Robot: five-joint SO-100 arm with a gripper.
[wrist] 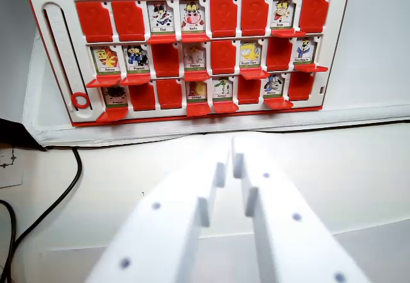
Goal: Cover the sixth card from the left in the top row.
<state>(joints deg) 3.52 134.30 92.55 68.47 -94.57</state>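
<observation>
White table (pixel 359 168) fills the wrist view, with a black cable (pixel 61 196) on the wrist view's left. At the back lies a red and white game board (pixel 198 49) with three rows of little flaps. The sixth card (pixel 253 15) in the top row is already covered in red. Just beside it, a picture card (pixel 282 13) shows. The white claw (pixel 231 156) sits near the board, not touching it, its jaws almost pressed together, pinching nothing.

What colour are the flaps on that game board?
Red flaps, on a white board; seen in the wrist view.
</observation>
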